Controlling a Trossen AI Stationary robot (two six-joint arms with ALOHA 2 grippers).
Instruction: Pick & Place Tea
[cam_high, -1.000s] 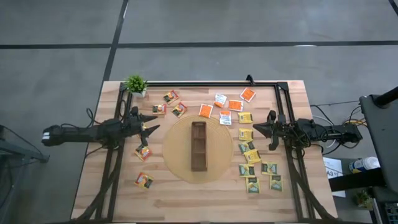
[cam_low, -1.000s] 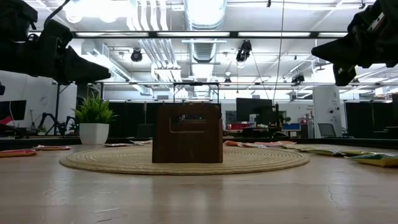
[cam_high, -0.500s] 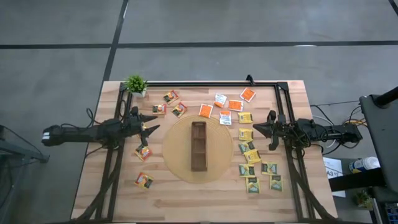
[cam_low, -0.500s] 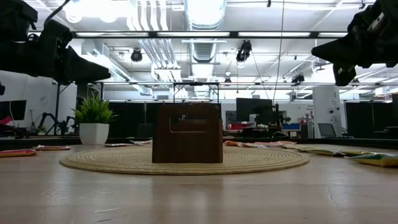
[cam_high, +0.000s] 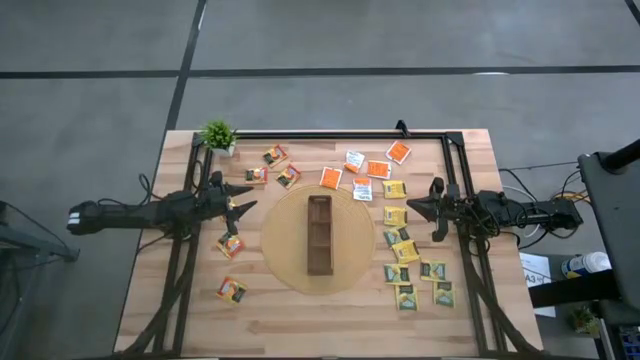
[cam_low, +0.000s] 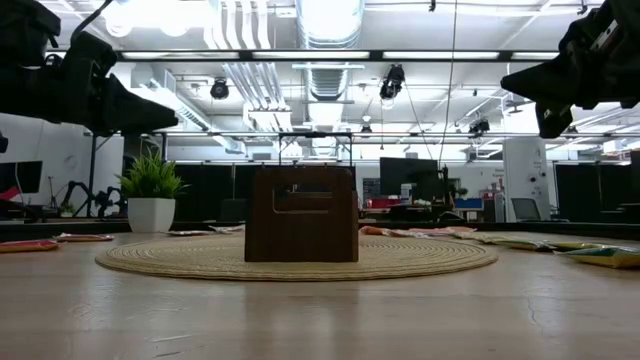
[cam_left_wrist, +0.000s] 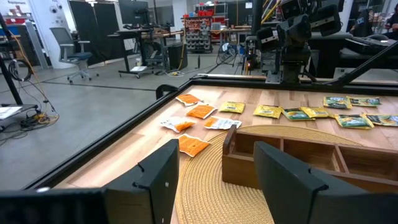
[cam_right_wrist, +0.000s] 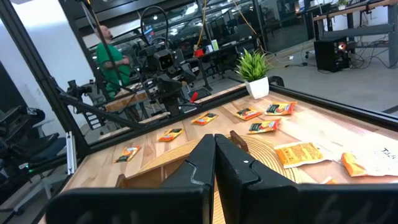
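the tea (cam_high: 405, 250) lies flat and scattered on the counter (cam_high: 260, 320) around the mat (cam_high: 350, 268), light, thin and probably slippery, so better to pinch one sachet by its edge; left jaws stand half open, right jaws are closed, both empty.

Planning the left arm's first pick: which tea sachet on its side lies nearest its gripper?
The red-brown sachet just below the open left gripper; the others on that side lie farther off.
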